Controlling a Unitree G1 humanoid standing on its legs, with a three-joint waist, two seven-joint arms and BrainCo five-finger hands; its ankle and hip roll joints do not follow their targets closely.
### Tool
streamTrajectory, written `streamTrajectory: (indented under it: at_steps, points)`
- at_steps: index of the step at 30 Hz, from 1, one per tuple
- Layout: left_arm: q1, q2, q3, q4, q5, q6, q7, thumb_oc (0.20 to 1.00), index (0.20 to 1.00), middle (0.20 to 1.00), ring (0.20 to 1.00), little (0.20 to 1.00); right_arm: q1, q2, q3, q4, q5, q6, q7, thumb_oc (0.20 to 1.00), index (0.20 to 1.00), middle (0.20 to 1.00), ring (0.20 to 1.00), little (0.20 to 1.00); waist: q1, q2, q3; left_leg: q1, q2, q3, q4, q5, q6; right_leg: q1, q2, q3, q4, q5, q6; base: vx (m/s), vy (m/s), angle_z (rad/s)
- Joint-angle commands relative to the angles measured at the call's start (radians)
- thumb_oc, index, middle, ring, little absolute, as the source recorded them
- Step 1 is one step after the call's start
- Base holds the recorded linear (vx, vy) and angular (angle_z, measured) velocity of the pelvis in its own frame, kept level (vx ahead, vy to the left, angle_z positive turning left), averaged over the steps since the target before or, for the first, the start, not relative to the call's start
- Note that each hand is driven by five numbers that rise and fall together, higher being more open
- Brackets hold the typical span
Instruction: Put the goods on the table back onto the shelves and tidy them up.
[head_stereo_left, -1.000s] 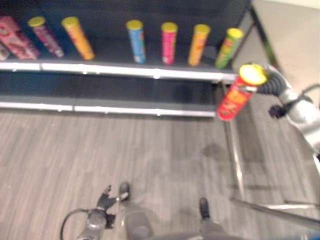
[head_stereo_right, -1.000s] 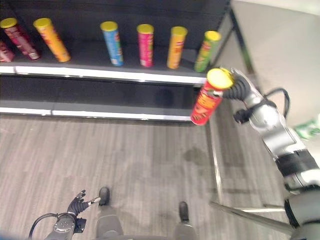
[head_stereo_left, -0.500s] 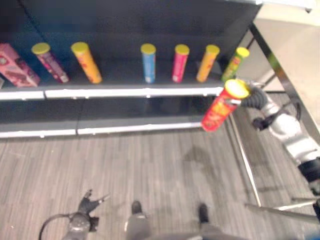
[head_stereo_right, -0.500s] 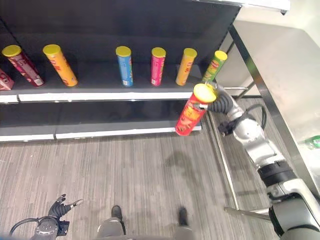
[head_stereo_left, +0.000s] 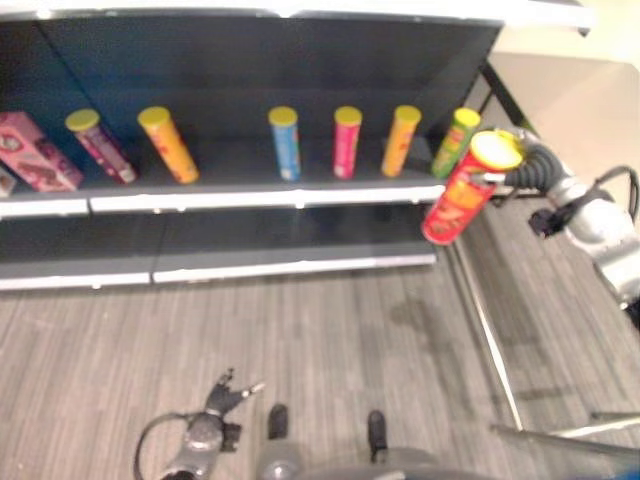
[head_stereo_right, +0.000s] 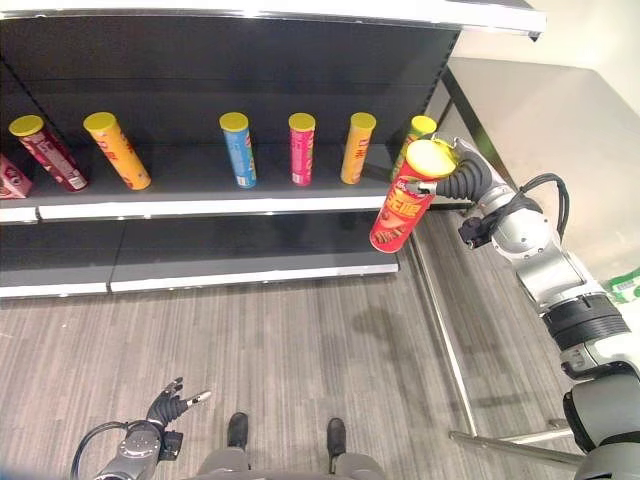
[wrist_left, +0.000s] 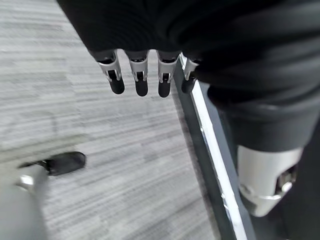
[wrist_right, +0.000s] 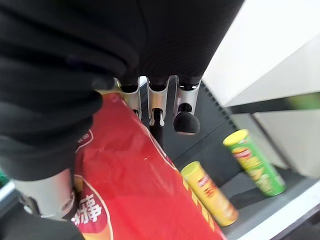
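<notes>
- Shelving step in hand: right hand (head_stereo_right: 455, 183), fingers clamped on the red can (head_stereo_right: 405, 208), holds it tilted before the shelf (head_stereo_right: 200, 205), beside the green can (head_stereo_right: 417, 130).
- Next, judged: stand it upright there.
- Left hand (head_stereo_right: 165, 410) hangs low, fingers apart.

We see a red can (head_stereo_right: 402, 208) with yellow print and a yellow lid. On the dark shelf (head_stereo_right: 200, 195) with its pale front edge stand yellow-lidded cans: maroon (head_stereo_right: 46, 152), orange (head_stereo_right: 118, 150), blue (head_stereo_right: 238, 149), pink (head_stereo_right: 301, 148), a second orange can (head_stereo_right: 356, 148) and green (head_stereo_left: 455, 142). A pink box (head_stereo_left: 35, 152) lies beside them. The floor (head_stereo_right: 300, 350) is grey, wood-grained.
</notes>
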Motion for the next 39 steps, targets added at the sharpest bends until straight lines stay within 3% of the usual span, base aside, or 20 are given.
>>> streamTrajectory:
  at_steps: [1,5,7,11,12,13,14,16,19,22,24,25,26,29,30,31,35,36,38,39]
  points:
    - [-0.014,0.041,0.005,0.006,0.024,-0.011,0.002,1.0,1.0,1.0,1.0,1.0,-0.064,-0.007,-0.048,-0.055,0.024,-0.055,-0.017,0.2,0.2,0.2,0.2,0.2,0.011,-0.034,-0.04,0.055,-0.074,0.07,0.216,-0.181,-0.013,-0.044,0.047,-0.001,0.123,-0.124,-0.01,0.12,0.058,0.03]
    - [-0.004,0.037,0.015,0.022,0.038,-0.004,0.005,1.0,1.0,1.0,1.0,1.0,-0.053,-0.013,-0.064,-0.082,0.019,-0.058,-0.019,0.2,0.2,0.2,0.2,0.2,0.013,-0.022,-0.034,0.022,-0.063,0.075,0.289,-0.167,-0.028,-0.02,0.025,-0.013,0.114,-0.141,-0.011,0.07,0.073,0.14]
    - [-0.01,0.035,0.007,0.018,0.048,-0.005,0.005,1.0,1.0,1.0,1.0,1.0,-0.029,-0.031,-0.086,-0.103,0.005,-0.06,-0.026,0.2,0.2,0.2,0.2,0.2,0.001,-0.01,-0.031,0.003,-0.015,0.133,0.283,-0.163,-0.03,-0.017,-0.015,-0.029,0.118,-0.155,0.002,0.06,0.157,0.31]
    - [-0.015,0.043,0.008,0.005,0.053,-0.012,0.012,1.0,1.0,1.0,1.0,1.0,-0.03,-0.05,-0.102,-0.14,-0.003,-0.067,-0.033,0.2,0.2,0.2,0.2,0.2,-0.008,0.002,-0.041,-0.011,0.039,0.18,0.213,-0.161,-0.035,-0.029,-0.072,-0.038,0.115,-0.157,0.027,0.04,0.245,0.18]
    - [-0.018,0.05,0.004,0.005,0.054,-0.014,0.015,1.0,1.0,1.0,1.0,1.0,-0.049,-0.059,-0.103,-0.144,-0.002,-0.075,-0.037,0.2,0.2,0.2,0.2,0.2,-0.012,0.003,-0.05,-0.027,0.093,0.198,0.161,-0.134,-0.052,-0.036,-0.115,-0.04,0.105,-0.153,0.043,0.06,0.328,0.21]
    - [-0.017,0.05,0.004,0.005,0.054,-0.014,0.015,1.0,1.0,1.0,1.0,1.0,-0.049,-0.058,-0.103,-0.144,-0.002,-0.075,-0.037,0.2,0.2,0.2,0.2,0.2,-0.013,0.002,-0.05,-0.025,0.092,0.198,0.159,-0.134,-0.052,-0.034,-0.115,-0.041,0.105,-0.154,0.044,0.13,0.488,0.24]
    - [-0.009,0.063,0.005,-0.003,0.047,-0.02,0.02,1.0,1.0,1.0,1.0,1.0,-0.065,-0.06,-0.097,-0.138,-0.005,-0.087,-0.048,0.2,0.2,0.2,0.2,0.2,-0.007,-0.002,-0.061,-0.055,0.165,0.186,0.104,-0.066,-0.08,-0.031,-0.157,-0.03,0.079,-0.139,0.066,0.14,0.393,0.26]
    - [-0.005,0.072,0.004,-0.006,0.043,-0.024,0.03,1.0,1.0,1.0,1.0,1.0,-0.061,-0.053,-0.097,-0.119,-0.006,-0.093,-0.06,0.2,0.2,0.2,0.2,0.2,-0.002,-0.006,-0.07,-0.077,0.23,0.153,0.052,0.005,-0.115,-0.017,-0.194,-0.021,0.044,-0.126,0.091,0.2,0.492,0.11]
    - [-0.003,0.092,-0.007,-0.01,0.042,-0.035,0.043,1.0,1.0,1.0,1.0,1.0,-0.044,-0.02,-0.083,-0.101,-0.009,-0.098,-0.065,0.2,0.2,0.2,0.2,0.2,0.009,-0.012,-0.076,-0.097,0.285,0.076,0.014,0.056,-0.134,-0.008,-0.243,0.005,-0.006,-0.093,0.1,0.18,0.473,-0.11]
    - [-0.009,0.117,-0.016,-0.031,0.033,-0.047,0.042,1.0,1.0,1.0,1.0,1.0,-0.087,-0.011,-0.052,-0.096,-0.005,-0.098,-0.053,0.2,0.2,0.2,0.2,0.2,0.018,-0.004,-0.077,-0.112,0.285,0.031,0.046,0.021,-0.134,-0.013,-0.273,0.024,-0.018,-0.073,0.1,0.12,0.498,-0.38]
    - [-0.05,0.123,-0.054,-0.054,0.07,-0.049,0.022,1.0,1.0,1.0,1.0,1.0,-0.091,-0.007,-0.042,-0.06,-0.005,-0.092,-0.038,0.2,0.2,0.2,0.2,0.2,0.001,0.028,-0.087,-0.097,0.296,0.104,0.104,-0.057,-0.134,-0.025,-0.325,0.036,-0.018,-0.032,0.1,0.07,0.758,-0.31]
    - [-0.047,0.126,-0.077,-0.051,0.097,-0.047,0.026,1.0,1.0,1.0,1.0,1.0,-0.065,0.032,-0.051,-0.06,-0.003,-0.083,-0.038,0.2,0.2,0.2,0.2,0.2,0.0,0.031,-0.074,-0.105,0.264,0.119,0.166,-0.069,-0.134,-0.035,-0.367,0.022,-0.018,0.055,0.1,0.0,0.903,-0.35]
    - [-0.055,0.147,-0.072,-0.048,0.098,-0.031,0.011,1.0,1.0,1.0,1.0,1.0,-0.075,0.078,-0.03,-0.054,-0.009,-0.072,-0.038,0.2,0.2,0.2,0.2,0.2,-0.004,0.029,-0.062,-0.091,0.219,0.142,0.175,-0.116,-0.131,-0.09,-0.399,0.019,-0.018,0.18,0.1,-0.01,0.716,-0.34]
    - [-0.051,0.179,-0.062,-0.055,0.118,-0.026,-0.008,1.0,1.0,1.0,1.0,1.0,-0.086,0.077,-0.029,-0.041,-0.017,-0.067,-0.03,0.2,0.2,0.2,0.2,0.2,-0.013,0.025,-0.064,-0.078,0.183,0.164,0.153,-0.115,-0.106,-0.108,-0.382,0.004,0.001,0.211,0.1,0.01,0.448,-0.2]
    - [-0.036,0.188,-0.054,-0.047,0.116,-0.019,-0.029,1.0,1.0,1.0,1.0,1.0,-0.089,0.065,-0.041,-0.041,-0.003,-0.063,-0.019,0.2,0.2,0.2,0.2,0.2,-0.016,0.023,-0.065,-0.054,0.15,0.175,0.116,-0.119,-0.079,-0.099,-0.324,0.036,0.031,0.163,0.1,0.02,0.26,0.02]
    - [-0.036,0.188,-0.054,-0.047,0.116,-0.019,-0.029,1.0,1.0,1.0,1.0,1.0,-0.089,0.065,-0.041,-0.041,-0.003,-0.063,-0.019,0.2,0.2,0.2,0.2,0.2,-0.016,0.022,-0.067,-0.057,0.149,0.176,0.114,-0.116,-0.079,-0.103,-0.325,0.038,0.032,0.164,0.1,0.02,0.412,0.09]
    - [-0.049,0.189,-0.043,0.004,0.136,-0.008,-0.026,1.0,1.0,1.0,1.0,1.0,-0.121,0.051,-0.04,-0.03,0.031,-0.072,-0.026,0.2,0.2,0.2,0.2,0.2,-0.023,0.002,-0.076,-0.03,0.041,0.185,0.004,-0.103,-0.019,-0.088,-0.135,0.098,0.093,-0.015,0.1,-0.01,0.38,0.16]
    - [-0.051,0.175,-0.032,0.029,0.149,-0.001,-0.001,1.0,1.0,1.0,1.0,1.0,-0.134,0.031,-0.007,0.008,0.026,-0.096,-0.027,0.2,0.2,0.2,0.2,0.2,-0.012,-0.005,-0.069,-0.005,-0.007,0.183,-0.009,-0.12,0.002,-0.081,-0.034,0.1,0.101,-0.109,0.083,0.01,0.298,0.22]
    - [-0.066,0.17,-0.049,0.031,0.141,-0.014,-0.012,1.0,1.0,1.0,1.0,1.0,-0.174,0.02,0.003,0.027,0.013,-0.08,-0.025,0.2,0.2,0.2,0.2,0.2,-0.012,-0.008,-0.062,-0.01,-0.026,0.16,0.003,-0.121,0.001,-0.081,-0.014,0.115,0.111,-0.118,0.086,0.1,0.157,-0.04]
    - [-0.056,0.151,-0.043,0.026,0.116,0.004,-0.022,1.0,1.0,1.0,1.0,1.0,-0.174,0.013,0.009,-0.018,0.026,-0.076,-0.025,0.2,0.2,0.2,0.2,0.2,-0.017,-0.013,-0.058,0.016,-0.039,0.143,-0.004,-0.124,0.002,-0.09,0.015,0.127,0.128,-0.11,0.061,0.26,0.102,0.02]
